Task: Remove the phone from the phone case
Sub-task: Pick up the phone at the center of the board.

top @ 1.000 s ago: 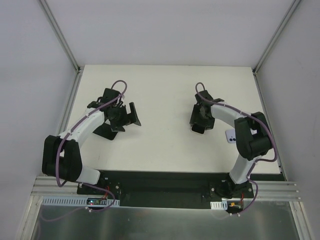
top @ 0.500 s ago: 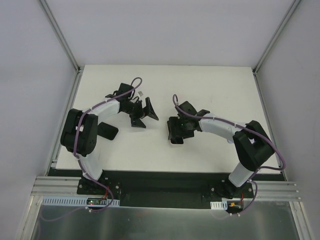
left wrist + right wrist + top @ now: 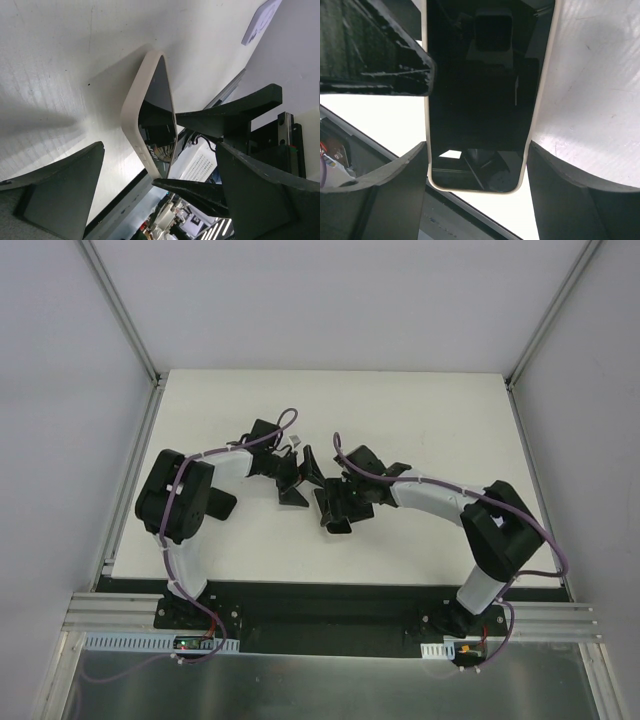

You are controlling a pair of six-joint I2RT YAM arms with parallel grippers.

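Phone (image 3: 480, 90): sits in the cream phone case (image 3: 131, 115), dark screen facing the right wrist camera, held over mid-bench (image 3: 420, 420) between the two arms.
Right pincer (image 3: 476, 150): pinching the phone case across its two long edges, near one end.
Left pincer (image 3: 303, 480): spread wide, a finger on either side of the phone, apparently touching nothing.
Handling: the phone is probably stiff, glass-fronted, slick and breakable if dropped. The case rim looks pliable.
Where to hold: likely keep the side pinch and have the left pincer take the free end or a corner lip to peel the rim back.
Risk: the phone may slip as it comes free.
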